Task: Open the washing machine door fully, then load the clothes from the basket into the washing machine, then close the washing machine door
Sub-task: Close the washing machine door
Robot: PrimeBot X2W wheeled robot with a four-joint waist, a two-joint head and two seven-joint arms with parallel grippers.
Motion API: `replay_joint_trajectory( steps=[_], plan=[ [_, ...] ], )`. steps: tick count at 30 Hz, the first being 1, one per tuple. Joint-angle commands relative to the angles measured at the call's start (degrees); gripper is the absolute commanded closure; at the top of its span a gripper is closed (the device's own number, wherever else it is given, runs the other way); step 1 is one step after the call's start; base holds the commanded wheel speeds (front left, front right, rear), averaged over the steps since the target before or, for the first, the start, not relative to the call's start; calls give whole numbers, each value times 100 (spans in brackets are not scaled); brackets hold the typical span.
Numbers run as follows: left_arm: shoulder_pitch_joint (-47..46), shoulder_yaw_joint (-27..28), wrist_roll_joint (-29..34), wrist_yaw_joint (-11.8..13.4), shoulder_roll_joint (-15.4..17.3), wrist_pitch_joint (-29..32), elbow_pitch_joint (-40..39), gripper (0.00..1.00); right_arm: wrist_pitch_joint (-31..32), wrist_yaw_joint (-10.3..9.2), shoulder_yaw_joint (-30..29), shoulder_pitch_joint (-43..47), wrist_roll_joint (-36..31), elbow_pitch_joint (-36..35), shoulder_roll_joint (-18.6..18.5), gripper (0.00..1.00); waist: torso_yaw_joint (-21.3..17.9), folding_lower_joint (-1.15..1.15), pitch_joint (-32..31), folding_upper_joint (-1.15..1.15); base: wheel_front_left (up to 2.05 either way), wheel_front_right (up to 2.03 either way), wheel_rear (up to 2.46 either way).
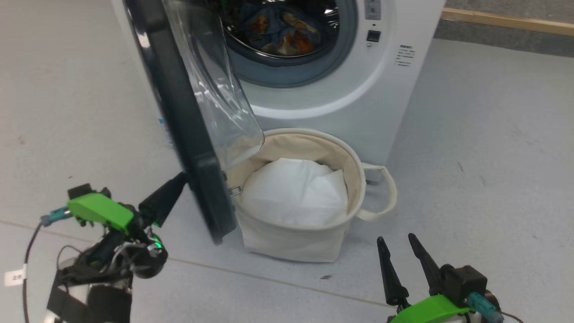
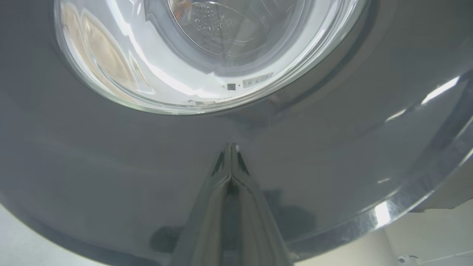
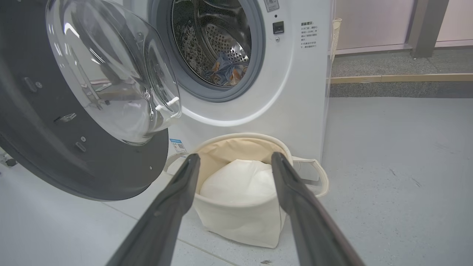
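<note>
Left claw (image 1: 181,177) at washing machine door (image 1: 188,125)
We note it pinched closed, tips touching the door's outer face; right claw (image 1: 396,238) spread wide, empty, near basket (image 1: 354,161).

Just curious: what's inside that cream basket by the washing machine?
A plain white sheet-like liner bulges inside the basket, below its rim. Anything underneath it is covered and cannot be told.

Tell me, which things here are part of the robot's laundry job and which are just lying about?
Part of the job: washing machine; washing machine door, open; clothes in the drum; basket; left gripper, shut, at the door; right gripper, open.
Just lying about: white liner in the basket; wooden strip.
</note>
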Motion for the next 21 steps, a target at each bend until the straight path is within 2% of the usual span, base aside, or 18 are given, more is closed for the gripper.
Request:
replay_joint_trajectory(
  steps=[1, 7, 13, 21],
  plan=[
    [-130, 61, -78, 3, 41, -21, -249, 100, -29, 5, 112, -128, 4, -195, -12, 0, -158, 0, -6, 0, 0, 0, 0],
    [-201, -351, -264, -6, -76, -226, -171, 100, -29, 5, 84, -188, 1, -235, -12, 0, -580, 0, 114, 0, 0, 0, 0],
    [-642, -1024, -581, -15, -86, -655, 255, 100, -29, 5, 49, -293, -13, -232, -12, 0, -1010, 0, 321, 0, 0, 0, 0],
    [-1492, -1315, -658, -31, -87, -1403, 1047, 100, -29, 5, 57, -526, 7, -289, -12, 0, -1531, 0, 762, 0, 0, 0, 0]
  ],
)
